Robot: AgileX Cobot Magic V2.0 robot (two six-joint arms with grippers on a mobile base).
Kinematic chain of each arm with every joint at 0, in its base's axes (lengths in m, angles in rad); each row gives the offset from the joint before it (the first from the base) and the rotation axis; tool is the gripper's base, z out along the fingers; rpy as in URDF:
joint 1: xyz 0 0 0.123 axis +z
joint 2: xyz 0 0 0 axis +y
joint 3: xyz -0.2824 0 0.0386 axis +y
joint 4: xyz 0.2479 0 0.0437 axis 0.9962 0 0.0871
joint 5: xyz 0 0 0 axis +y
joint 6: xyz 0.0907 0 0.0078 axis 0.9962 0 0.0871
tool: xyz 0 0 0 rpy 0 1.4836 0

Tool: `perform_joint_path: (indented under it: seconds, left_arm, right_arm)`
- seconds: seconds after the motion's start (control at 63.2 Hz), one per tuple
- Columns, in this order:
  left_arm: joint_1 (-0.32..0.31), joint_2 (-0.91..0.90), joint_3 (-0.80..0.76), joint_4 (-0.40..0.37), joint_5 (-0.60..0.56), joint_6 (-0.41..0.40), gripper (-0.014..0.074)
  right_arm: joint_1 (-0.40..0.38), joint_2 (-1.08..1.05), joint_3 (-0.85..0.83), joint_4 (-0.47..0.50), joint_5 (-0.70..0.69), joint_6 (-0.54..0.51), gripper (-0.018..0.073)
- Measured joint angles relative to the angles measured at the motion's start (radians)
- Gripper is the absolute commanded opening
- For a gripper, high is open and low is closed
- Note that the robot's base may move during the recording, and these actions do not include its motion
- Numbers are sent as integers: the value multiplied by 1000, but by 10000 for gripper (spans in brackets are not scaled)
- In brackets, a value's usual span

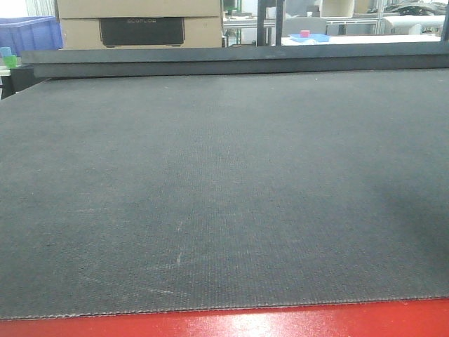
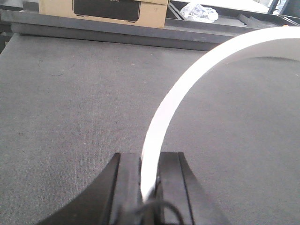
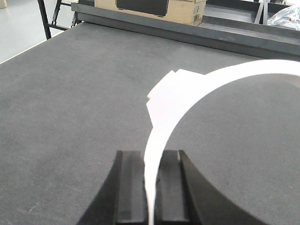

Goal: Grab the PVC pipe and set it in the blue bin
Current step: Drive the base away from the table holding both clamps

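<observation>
left gripper (image 2: 149, 161) has its fingers shut on nothing; a white cable close to the camera arcs up and rightward. right gripper (image 3: 151, 157) holds nothing either, with a similar white cable in front of its camera. blue bin (image 1: 28, 31) sits far back left, probably nearer the left arm.

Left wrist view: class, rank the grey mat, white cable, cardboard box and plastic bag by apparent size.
1. grey mat
2. white cable, though nearness to the camera enlarges it
3. cardboard box, partly cropped
4. plastic bag
</observation>
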Motion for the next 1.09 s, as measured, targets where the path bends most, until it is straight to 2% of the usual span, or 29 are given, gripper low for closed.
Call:
perform_joint_path:
  seconds: [1.092]
  left_arm:
    - [0,0,0,1,2,0,-111]
  right_arm:
    - [0,0,0,0,0,0,-169]
